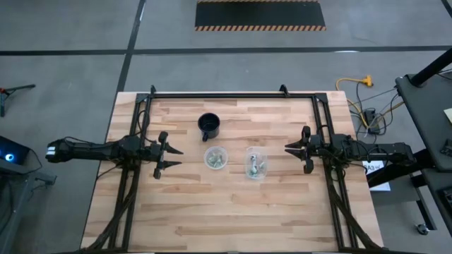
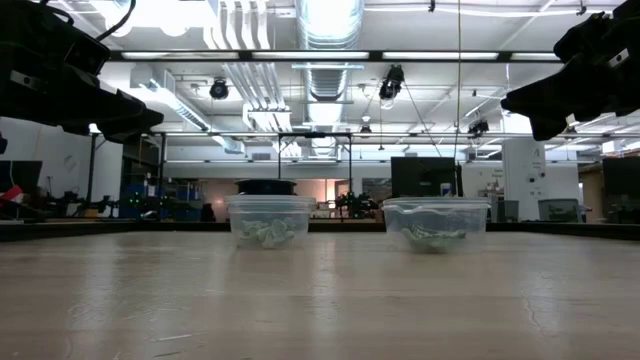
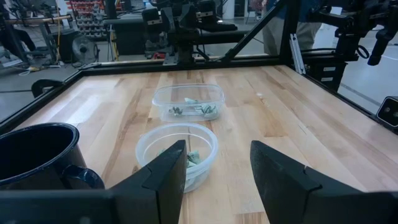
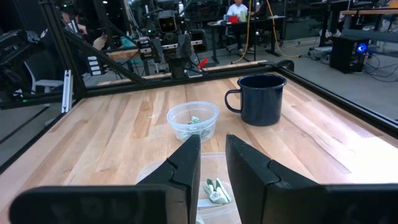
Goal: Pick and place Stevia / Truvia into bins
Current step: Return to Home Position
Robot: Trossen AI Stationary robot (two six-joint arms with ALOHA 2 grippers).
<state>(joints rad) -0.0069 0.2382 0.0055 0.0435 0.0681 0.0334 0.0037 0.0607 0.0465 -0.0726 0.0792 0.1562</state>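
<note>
Two clear cups stand mid-frame on the table (image 1: 212, 212), just below the black mug (image 1: 209, 125): one cup (image 2: 268, 204) left of centre, the other cup (image 2: 436, 208) right of it. Green-and-white packets (image 3: 198, 110) lie in both. Frame left, the left gripper (image 1: 176, 158) has its fingers spread. Frame right, the right gripper (image 1: 288, 147) has its fingers narrowly parted. Neither grips anything.

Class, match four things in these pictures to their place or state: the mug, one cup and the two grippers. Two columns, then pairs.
1. black mug with a handle
2. round clear plastic cup nearer the left arm
3. left gripper
4. right gripper

A. open, at the wooden table's right side
B. holds green-and-white packets
C. open, at the table's left side
D. nearest the table's far edge

Pairs: 1-D, 2-B, 3-C, 4-A.
</note>
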